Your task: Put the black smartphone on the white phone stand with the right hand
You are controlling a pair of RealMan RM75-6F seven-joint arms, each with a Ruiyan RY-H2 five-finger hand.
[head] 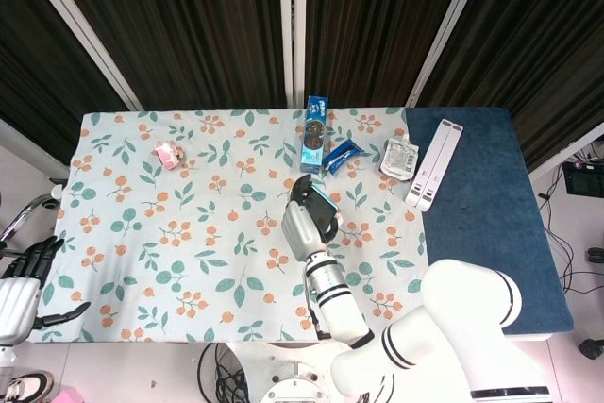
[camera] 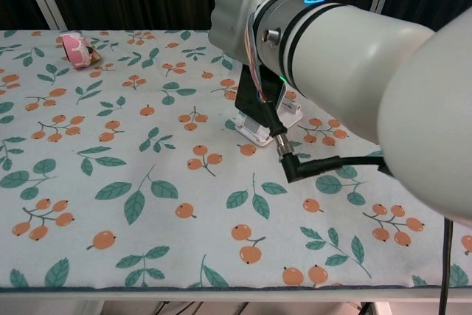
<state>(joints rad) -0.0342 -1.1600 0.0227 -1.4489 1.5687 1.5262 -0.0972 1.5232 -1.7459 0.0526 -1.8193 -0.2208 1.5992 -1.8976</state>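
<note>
Behind stand (camera: pixel 259 130), blue packets (head: pixel 342 155), remote (head: pixel 433 164)

A: Worktop (head: pixel 491 233) covering?
B: Floral cloth (head: pixel 142 224); blue mat (head: pixel 472 195) at 3 o'clock.
A: Items lying on it?
B: Pink roll (head: pixel 170 154) at 10 o'clock; blue box (head: pixel 314 133), blue packets (head: pixel 342 155), white pouch (head: pixel 399 158) at 12 to 1; white bar (head: pixel 434 164); white phone stand (camera: pixel 259 129) at centre.

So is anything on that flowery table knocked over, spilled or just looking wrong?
Nothing stands out. The black smartphone is held at the white phone stand by the right hand, and the snack packets and pink tape roll lie tidily on the cloth, nothing spilled.
</note>
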